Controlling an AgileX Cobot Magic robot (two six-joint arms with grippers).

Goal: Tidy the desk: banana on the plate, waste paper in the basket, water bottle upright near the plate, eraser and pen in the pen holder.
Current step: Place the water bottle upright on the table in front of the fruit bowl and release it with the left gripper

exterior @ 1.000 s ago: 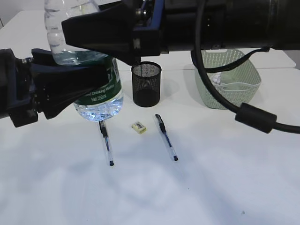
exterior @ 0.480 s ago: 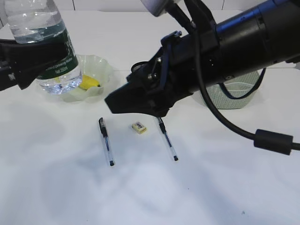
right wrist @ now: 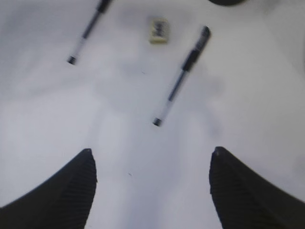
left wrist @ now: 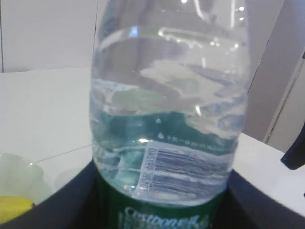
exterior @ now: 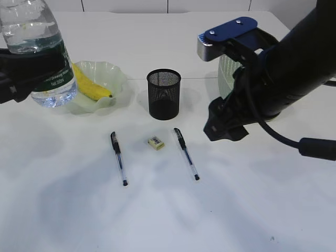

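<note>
The left claw [exterior: 23,73] grips the clear green-labelled plastic water bottle [exterior: 37,50] upright at nine o'clock of the pale scalloped plate [exterior: 113,79], while the right claw [right wrist: 152,191] hangs spread open over the white worktop [exterior: 168,210]

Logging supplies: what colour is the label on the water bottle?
Dark green with white lettering on the water bottle label, clearest in the left wrist view.

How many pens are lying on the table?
2. One pen lies left of the eraser, the other pen right of it, both in front of the pen holder. The right arm may hide more.
</note>
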